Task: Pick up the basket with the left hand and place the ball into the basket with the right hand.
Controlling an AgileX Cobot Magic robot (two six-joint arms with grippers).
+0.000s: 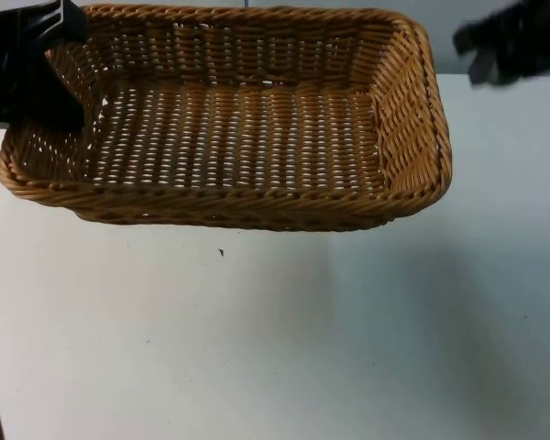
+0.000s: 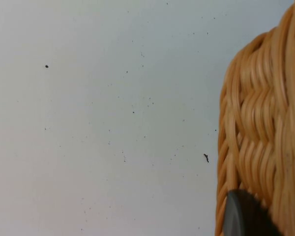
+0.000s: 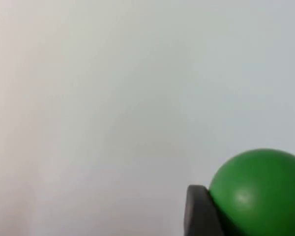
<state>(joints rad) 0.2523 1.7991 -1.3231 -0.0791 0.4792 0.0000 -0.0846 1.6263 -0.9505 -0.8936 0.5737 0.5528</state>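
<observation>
Wicker basket (image 1: pixel 229 128), rectangular and tan, hangs lifted above the white table (image 1: pixel 275 339), casting a soft shadow below; left gripper (image 1: pixel 37 69) clamps its left rim, a fingertip (image 2: pixel 243 216) pressed on the weave; farther back at the right, right gripper (image 1: pixel 504 41) is closed on a green ball (image 3: pixel 260 191), held beside the basket, not over it.

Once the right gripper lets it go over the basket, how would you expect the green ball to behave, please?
The green ball looks smooth and perfectly round, so it will probably roll once released. The wicker basket, lifted by the left gripper, has raised woven walls that should contain it. Its glossy surface may be slightly slippery against the right gripper.
</observation>
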